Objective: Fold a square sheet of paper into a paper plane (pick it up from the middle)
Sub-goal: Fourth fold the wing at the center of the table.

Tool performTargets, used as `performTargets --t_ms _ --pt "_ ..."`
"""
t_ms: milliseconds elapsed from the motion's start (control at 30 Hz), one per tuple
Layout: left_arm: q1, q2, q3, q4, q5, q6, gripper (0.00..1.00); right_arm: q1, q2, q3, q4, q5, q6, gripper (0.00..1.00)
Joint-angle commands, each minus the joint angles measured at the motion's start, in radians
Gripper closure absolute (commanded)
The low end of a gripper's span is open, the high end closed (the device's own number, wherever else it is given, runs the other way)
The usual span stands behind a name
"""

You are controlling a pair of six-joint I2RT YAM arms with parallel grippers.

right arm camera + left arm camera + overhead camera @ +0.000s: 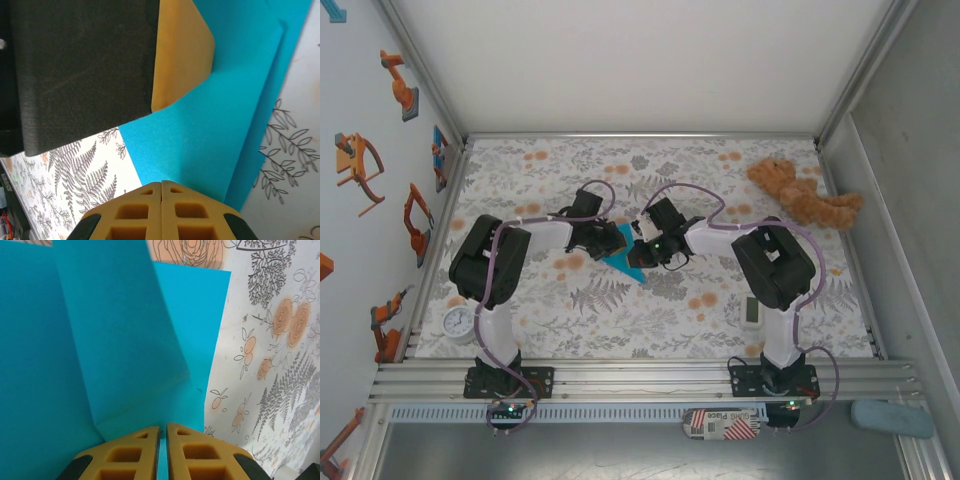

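Note:
The square sheet of paper (629, 267) lies partly folded on the patterned table at the centre, between both arms. In the left wrist view the cyan paper (115, 330) has one flap standing up from a crease. My left gripper (617, 240) (163, 432) is slightly open with cyan paper just ahead of it. My right gripper (642, 250) (161, 186) is shut, with nothing between its fingers and its tips at the paper (225, 110). The left gripper's yellow finger (182, 55) rests over the same sheet just ahead of it.
A brown teddy bear (805, 193) lies at the back right. A small white timer (752, 311) sits near the right arm's base and a round white dial (459, 322) near the left arm's base. A blue cloth (892, 417) lies off the table, front right.

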State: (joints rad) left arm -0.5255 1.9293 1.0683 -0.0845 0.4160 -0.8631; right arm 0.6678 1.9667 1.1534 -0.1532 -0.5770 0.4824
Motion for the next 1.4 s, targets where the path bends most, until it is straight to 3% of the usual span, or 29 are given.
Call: performTargets --t_ms 0,633,1367 --pt "-0.006 0.064 0.017 -0.175 -0.110 0.012 0.86 -0.007 -0.026 0.008 -0.023 0.054 0.031 0.97" --pt "-0.022 0.162 0.150 -0.434 -0.236 -0.005 0.86 -0.007 -0.015 -0.005 -0.110 0.044 0.006 1.00" --pt "-0.022 0.210 0.148 -0.439 -0.255 -0.008 0.86 -0.007 -0.087 -0.109 -0.165 0.014 -0.029 1.00"
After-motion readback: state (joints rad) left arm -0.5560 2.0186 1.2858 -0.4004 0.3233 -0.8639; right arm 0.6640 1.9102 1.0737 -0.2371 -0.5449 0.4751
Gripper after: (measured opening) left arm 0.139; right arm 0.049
